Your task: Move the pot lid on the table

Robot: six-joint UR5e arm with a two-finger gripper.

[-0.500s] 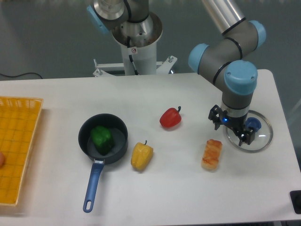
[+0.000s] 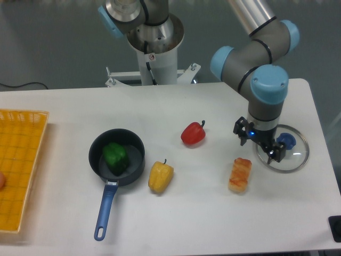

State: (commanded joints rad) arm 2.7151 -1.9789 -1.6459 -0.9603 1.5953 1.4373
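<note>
White table [image 2: 176, 224] across most of the frame; yellow-orange mesh tray [image 2: 21, 170] at the left edge. UR5e arm [image 2: 256, 58] reaching down from the upper right. Dark pan [image 2: 116, 157] with blue handle left of centre, green pepper [image 2: 115, 157] inside. Pot lid [image 2: 290, 154], clear glass with blue knob [image 2: 286, 141], flat on the table at right of centre, close to the table's right edge. Yellow pepper [image 2: 160, 176] just right of the pan, red pepper [image 2: 193, 133] above it, bread-like piece [image 2: 240, 174] lower left of the lid. Gripper [image 2: 259, 144] over the lid's left part, beside the knob rather than around it; fingers parted wide. Likely risks: closing off-centre and missing the knob, glass slipping from a poor grip, or a push sliding the lid off the nearby edge or into the bread.
</note>
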